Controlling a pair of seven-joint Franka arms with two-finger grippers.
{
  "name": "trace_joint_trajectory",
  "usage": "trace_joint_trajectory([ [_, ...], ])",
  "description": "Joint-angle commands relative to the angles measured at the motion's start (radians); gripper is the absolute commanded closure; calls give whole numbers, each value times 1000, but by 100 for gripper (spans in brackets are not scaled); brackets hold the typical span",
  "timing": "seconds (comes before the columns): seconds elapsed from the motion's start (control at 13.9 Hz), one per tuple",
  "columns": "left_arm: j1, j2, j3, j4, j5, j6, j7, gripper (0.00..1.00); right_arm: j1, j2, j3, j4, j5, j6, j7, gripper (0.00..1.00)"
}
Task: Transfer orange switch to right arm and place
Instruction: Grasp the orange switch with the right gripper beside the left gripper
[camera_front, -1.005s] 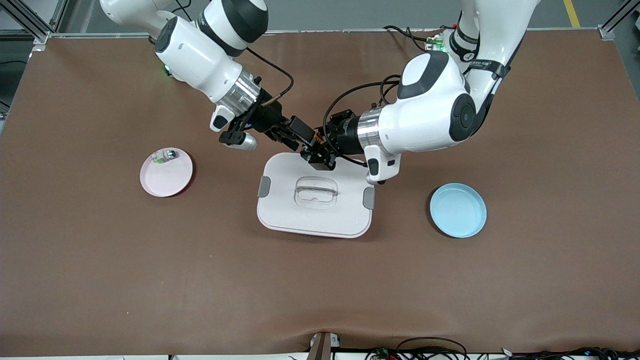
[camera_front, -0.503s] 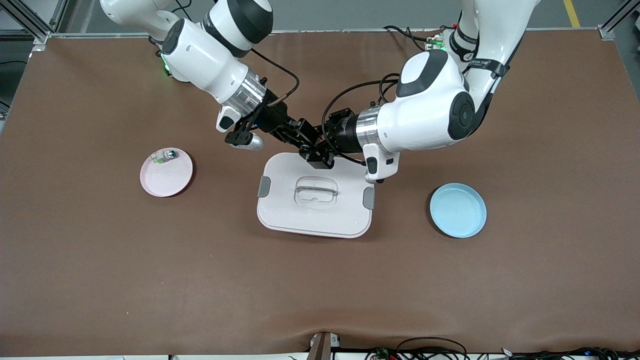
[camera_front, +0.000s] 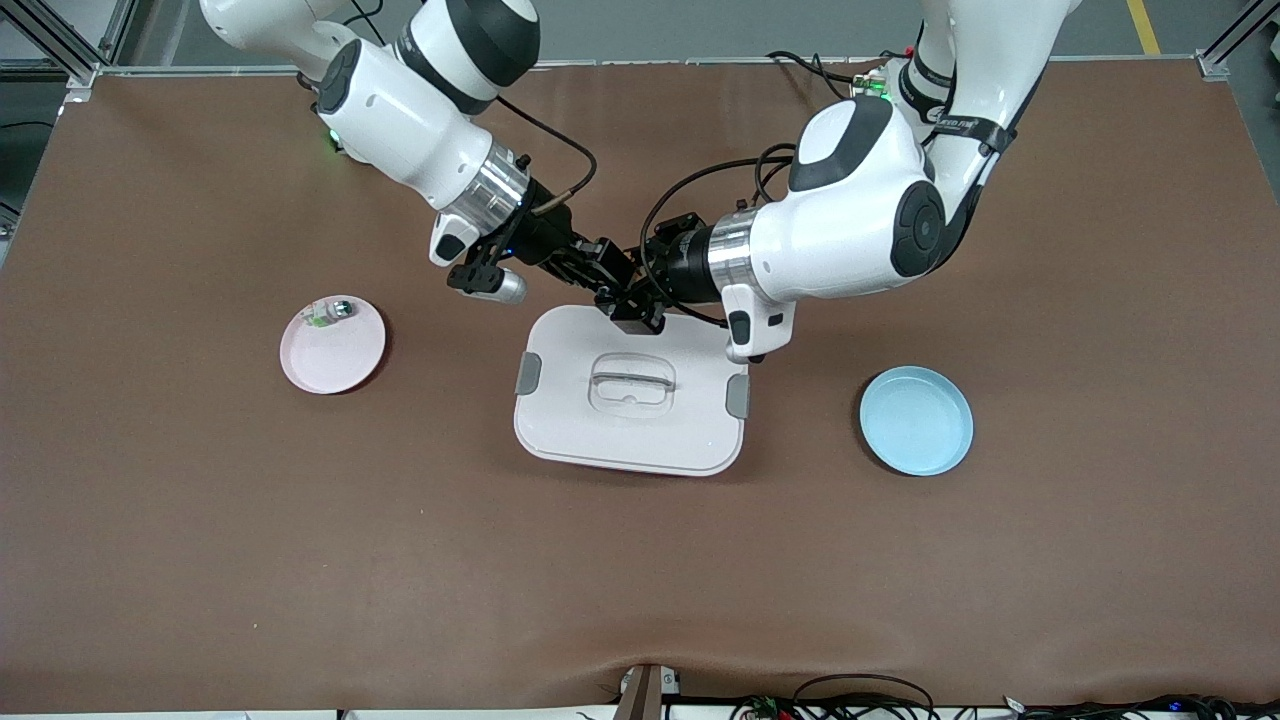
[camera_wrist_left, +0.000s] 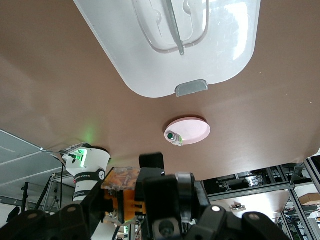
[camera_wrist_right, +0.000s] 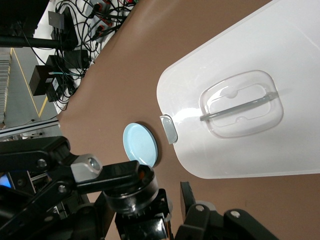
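The orange switch (camera_front: 612, 291) hangs in the air over the edge of the white lid (camera_front: 560, 440) that lies farthest from the front camera. My left gripper (camera_front: 624, 301) is shut on it; in the left wrist view its orange body (camera_wrist_left: 122, 196) sits between black fingers. My right gripper (camera_front: 598, 278) meets it tip to tip, its fingers partway closed round the same switch. In the right wrist view the switch's black ring (camera_wrist_right: 141, 192) fills the space in front of the right gripper (camera_wrist_right: 152, 212).
A pink plate (camera_front: 340, 365) toward the right arm's end holds a small clear-green and silver component (camera_front: 328, 312). A blue plate (camera_front: 915, 425) lies toward the left arm's end. The lid with its clear handle (camera_front: 632, 385) sits mid-table below both grippers.
The right gripper has stayed by the left gripper and its fingers have closed partway on the switch. The left gripper has kept its grip and barely shifted.
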Motion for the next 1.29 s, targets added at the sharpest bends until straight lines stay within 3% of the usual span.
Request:
trace_joint_trajectory([
  [0.0,5,-20,2,-4,-17,-10,-19,100,-25,-32,-2,-6,19,-54,-2,44],
  [0.22,5,-20,2,-4,-17,-10,-20,100,-23,-26,-2,-4,15,-51,3,72],
  [0.5,10,-31,2,-4,-20,-12,-19,100,-16,-23,0,-4,13,-41,6,76],
  [0.65,13,-31,2,-4,-20,-12,-19,97,-14,-23,0,-4,11,-40,6,98],
  [0.79,15,-29,2,-4,-16,-27,-19,84,-16,-21,0,-4,11,-40,3,100],
  [0.93,15,-29,2,-4,-16,-29,-19,78,-17,-21,0,-4,11,-43,1,100],
  [1.01,18,-31,2,-4,-17,-32,-19,53,-17,-21,0,-4,11,-46,1,100],
  [1.08,18,-31,4,-4,-9,-42,-17,1,-22,-23,0,-4,11,-52,-2,100],
  [1.22,22,-37,10,-4,-2,-82,-17,0,-23,-28,0,-4,11,-58,-2,100],
])
